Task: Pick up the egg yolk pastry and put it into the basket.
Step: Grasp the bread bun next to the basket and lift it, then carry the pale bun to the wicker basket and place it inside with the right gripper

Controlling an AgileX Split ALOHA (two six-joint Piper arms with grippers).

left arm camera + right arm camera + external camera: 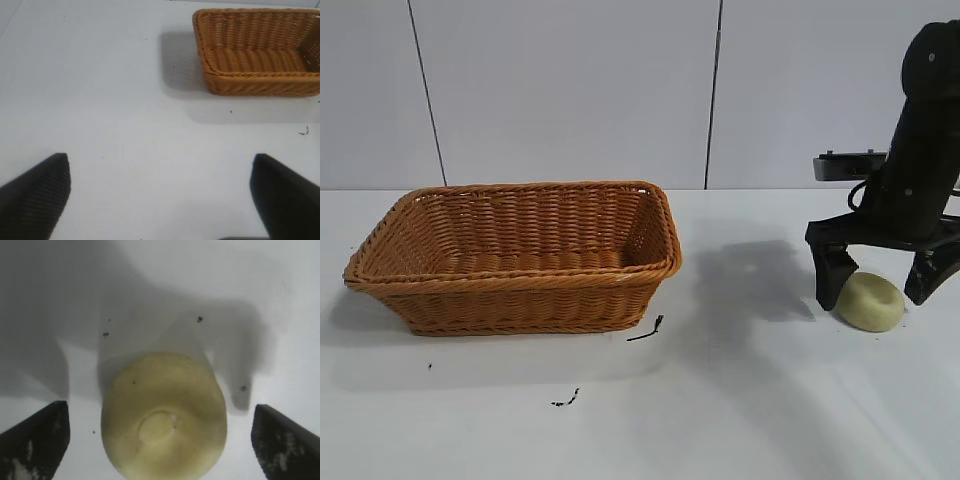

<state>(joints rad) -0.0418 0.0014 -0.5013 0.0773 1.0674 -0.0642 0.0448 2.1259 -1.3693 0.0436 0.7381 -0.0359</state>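
On the white tabletop point(750, 400), toward the right side of the exterior view, sat the small, pale yellow-cream, puck-shaped egg yolk pastry point(871, 301), smooth and rounded, with a shallow dimple in its top that showed plainly in the right wrist view point(164, 417). The black right gripper point(887, 278) stood over it with its fingers spread wide apart, one dark fingertip point(835, 275) just beside the pastry on the basket side and the other point(930, 272) at its far side; neither finger visibly pressed on it, and the pastry rested on the table between them. A soft shadow of the arm lay on the table next to it. Well apart from the pastry, at the left of the exterior view, stood the large, rectangular, orange-brown woven wicker basket point(520, 255) with flared sides and a braided rim. A few small dark flecks point(647, 330) lay on the table near the basket's front corner. The left gripper point(160, 195) appeared only in its own wrist view, fingers held wide apart above bare table, with the basket point(260, 50) farther off.
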